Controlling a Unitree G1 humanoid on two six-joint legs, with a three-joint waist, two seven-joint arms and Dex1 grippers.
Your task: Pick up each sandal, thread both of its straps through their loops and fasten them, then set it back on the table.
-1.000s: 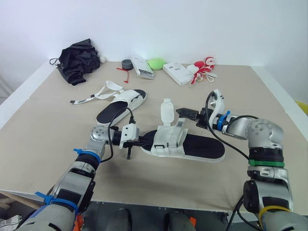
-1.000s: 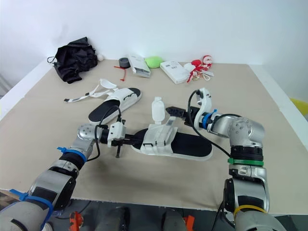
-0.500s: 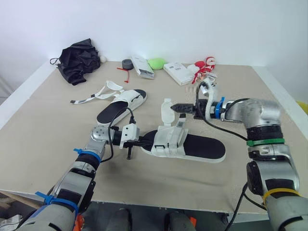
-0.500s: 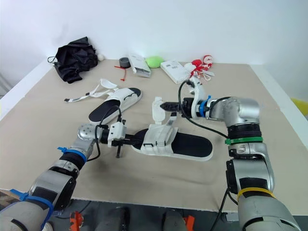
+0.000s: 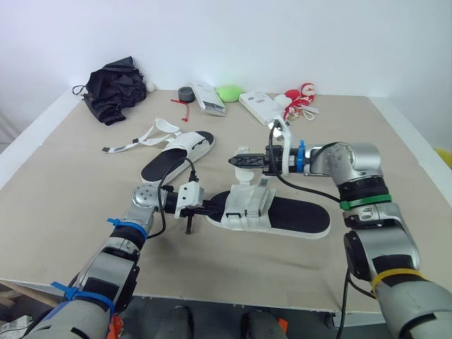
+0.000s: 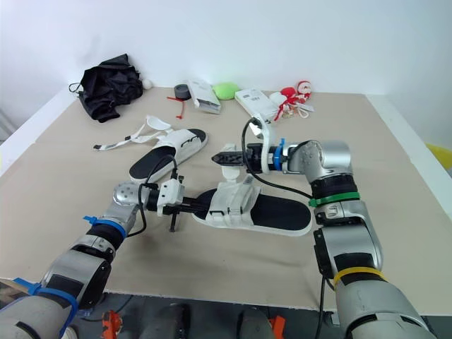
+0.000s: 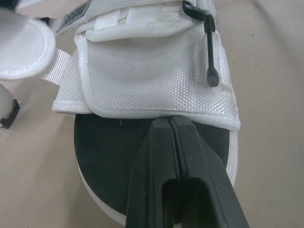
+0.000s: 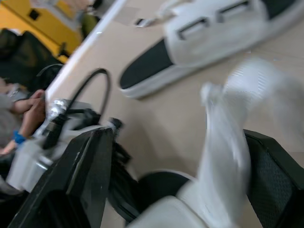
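The near sandal (image 5: 282, 215) lies flat on the table (image 5: 70, 183), toe pointing left. The left gripper (image 5: 212, 210) comes in low at that toe. Its two fingers are pressed together with nothing between them, and the tip lies on the black footbed just short of the white upper. It looks to be pinning the toe down, not gripping it.

Just beyond the upper, the loose strap (image 5: 244, 150) stands up, and the right gripper (image 5: 237, 162) reaches across at its height. In the right wrist view the fingers (image 8: 90, 180) are spread wide with the strap between them, nearer one side, and they do not clamp it.

The likely failures come from those two loose holds. With the jaws this far apart the strap can flop over or slip out sideways before they close. A closing pinch that lands off-centre could twist it away from its loop. A toe that is only pressed could slide if the strap is tugged.

The loop the strap must enter is hidden behind the right gripper, and the strap is blurred in the wrist view, so I cannot tell whether it touches a finger.

Farther left lies the second sandal (image 5: 176, 157) — its straps undone, trailing toward the far left.
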